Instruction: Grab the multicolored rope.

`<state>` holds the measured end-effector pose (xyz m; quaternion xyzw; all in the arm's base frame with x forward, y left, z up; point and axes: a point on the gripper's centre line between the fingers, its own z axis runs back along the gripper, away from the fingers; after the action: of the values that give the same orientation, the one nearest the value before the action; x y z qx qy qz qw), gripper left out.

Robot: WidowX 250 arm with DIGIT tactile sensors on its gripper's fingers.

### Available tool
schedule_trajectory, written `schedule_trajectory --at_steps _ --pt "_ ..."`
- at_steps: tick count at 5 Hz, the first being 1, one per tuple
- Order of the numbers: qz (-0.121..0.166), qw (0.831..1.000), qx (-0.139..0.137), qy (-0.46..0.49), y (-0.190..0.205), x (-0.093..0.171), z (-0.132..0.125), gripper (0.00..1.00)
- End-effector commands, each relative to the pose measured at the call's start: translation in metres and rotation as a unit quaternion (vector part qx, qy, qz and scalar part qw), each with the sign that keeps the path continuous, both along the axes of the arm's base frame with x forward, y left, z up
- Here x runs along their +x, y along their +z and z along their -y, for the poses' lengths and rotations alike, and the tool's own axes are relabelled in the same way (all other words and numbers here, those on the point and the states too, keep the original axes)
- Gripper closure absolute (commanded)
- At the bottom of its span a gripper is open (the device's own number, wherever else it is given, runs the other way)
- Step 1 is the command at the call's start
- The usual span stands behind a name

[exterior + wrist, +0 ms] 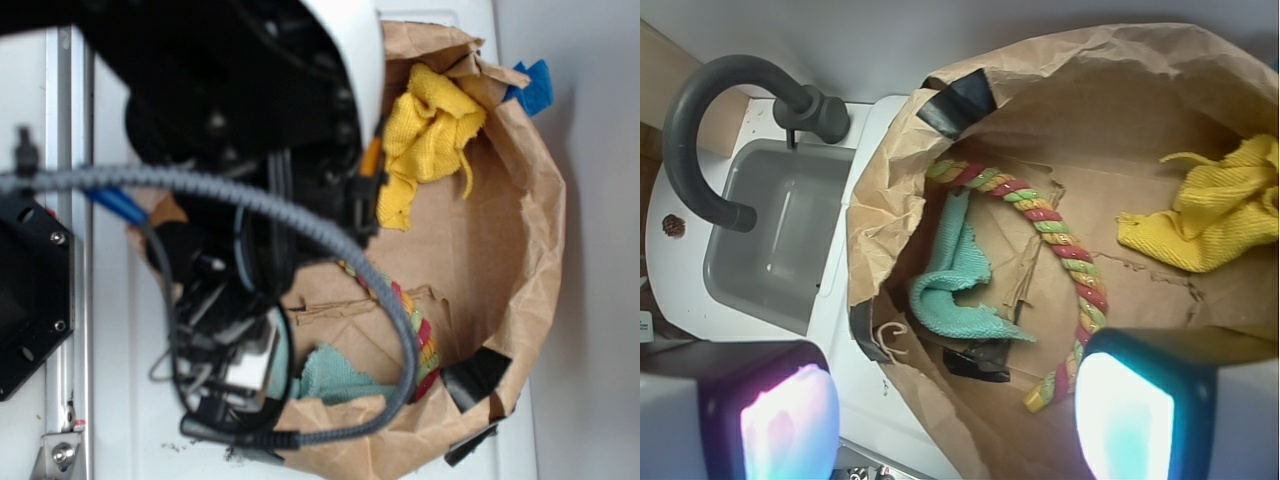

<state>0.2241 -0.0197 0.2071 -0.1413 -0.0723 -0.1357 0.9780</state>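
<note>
End effector (950,410) spread wide above multicolored rope (1060,240) — apart, inside paper bag (880,210).

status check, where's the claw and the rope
Claw open, above the paper bag, holding nothing. Multicolored rope lies curved on the bag floor, untouched. Teal cloth beside it, yellow cloth apart; neither covers it.

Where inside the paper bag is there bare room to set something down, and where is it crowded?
The widest bare patch of the paper bag floor lies between the multicolored rope and the yellow cloth, running toward the far wall. A smaller patch sits below the yellow cloth. It is crowded on the left, where the teal cloth bunches beside the rope.
</note>
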Motion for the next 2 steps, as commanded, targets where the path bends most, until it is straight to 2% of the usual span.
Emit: schedule_trajectory --at_steps 1,2 --pt "0.028 1.0 0.003 -0.003 0.015 0.004 0.006 0.0" --pt "0.032 0.999 0.022 0.017 -0.015 0.037 -0.014 0.0"
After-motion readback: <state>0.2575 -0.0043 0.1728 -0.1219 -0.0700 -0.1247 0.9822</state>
